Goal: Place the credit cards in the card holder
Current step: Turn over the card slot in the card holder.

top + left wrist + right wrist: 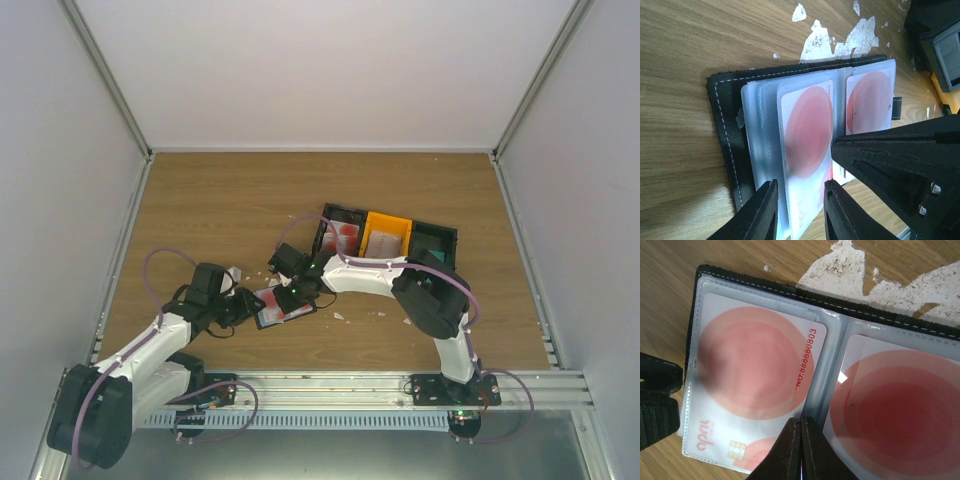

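My right gripper (800, 424) has its fingers pressed together, tips resting on the crease between the two open pages. I cannot tell whether anything thin is caught between them. My left gripper (799, 192) straddles the near edge of the clear sleeve stack, and its fingers stand apart, not pinched on those pages. The holder lies open just in front of both arms. One red-and-white card (755, 365) is seated in the left sleeve and a second card (900, 410) in the right sleeve, so this spread looks filled. More sleeves are stacked behind it, and I cannot see what they hold. White paper scraps (840, 40) lie just beyond the holder. Further back, the black bin (340, 235) shows something reddish that I take to be more cards, next to an orange bin (385, 235). I judge the job partly done, with more cards to fetch and sleeve.
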{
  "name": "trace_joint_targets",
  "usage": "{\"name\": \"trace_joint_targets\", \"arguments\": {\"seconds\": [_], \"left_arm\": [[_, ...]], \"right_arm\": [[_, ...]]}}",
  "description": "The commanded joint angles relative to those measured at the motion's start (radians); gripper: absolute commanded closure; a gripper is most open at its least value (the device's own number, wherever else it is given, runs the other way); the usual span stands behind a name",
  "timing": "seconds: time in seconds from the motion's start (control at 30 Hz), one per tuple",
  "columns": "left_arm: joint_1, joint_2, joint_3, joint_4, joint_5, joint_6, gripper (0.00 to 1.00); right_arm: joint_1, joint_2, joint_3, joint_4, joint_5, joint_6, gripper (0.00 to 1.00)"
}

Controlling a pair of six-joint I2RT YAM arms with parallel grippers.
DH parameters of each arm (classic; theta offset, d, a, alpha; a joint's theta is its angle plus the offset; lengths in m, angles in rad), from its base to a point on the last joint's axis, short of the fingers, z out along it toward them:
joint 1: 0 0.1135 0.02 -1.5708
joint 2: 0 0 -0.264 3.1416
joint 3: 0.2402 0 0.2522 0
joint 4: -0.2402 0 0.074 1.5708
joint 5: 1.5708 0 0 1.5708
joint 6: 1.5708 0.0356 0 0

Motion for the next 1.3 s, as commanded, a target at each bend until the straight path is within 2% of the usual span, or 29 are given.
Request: {"name": "trace_joint_targets", "arguments": {"seconds": [0.0, 0.47, 0.63, 0.7, 0.83, 1.1, 1.27], "left_arm": [[0.009, 0.012, -0.009, 0.063, 0.035, 0.009, 0.71], [0.01, 0.089, -0.018, 0.154, 0.109, 0.019, 0.69], [0.009, 0.12, -0.016, 0.22, 0.176, 0.023, 0.69], [0.01, 0.133, -0.012, 0.249, 0.208, 0.027, 0.68], [0.009, 0.161, -0.004, 0.284, 0.249, 0.04, 0.63], [0.008, 0.217, 0.012, 0.37, 0.313, 0.039, 0.56], [-0.025, 0.282, 0.049, 0.402, 0.31, 0.017, 0.45]], "right_arm": [[0.009, 0.039, 0.009, -0.043, 0.042, 0.006, 0.97], [0.009, 0.035, 0.01, -0.029, 0.033, 0.003, 0.98], [0.009, 0.0, -0.006, 0.011, 0.026, 0.009, 0.98], [0.009, -0.035, -0.02, 0.041, 0.032, 0.018, 0.95], [0.002, -0.11, -0.053, 0.078, 0.061, 0.035, 0.79], [-0.03, -0.292, -0.164, 0.071, 0.2, 0.089, 0.74], [-0.086, -0.419, -0.256, 0.059, 0.298, 0.128, 0.71]]}}
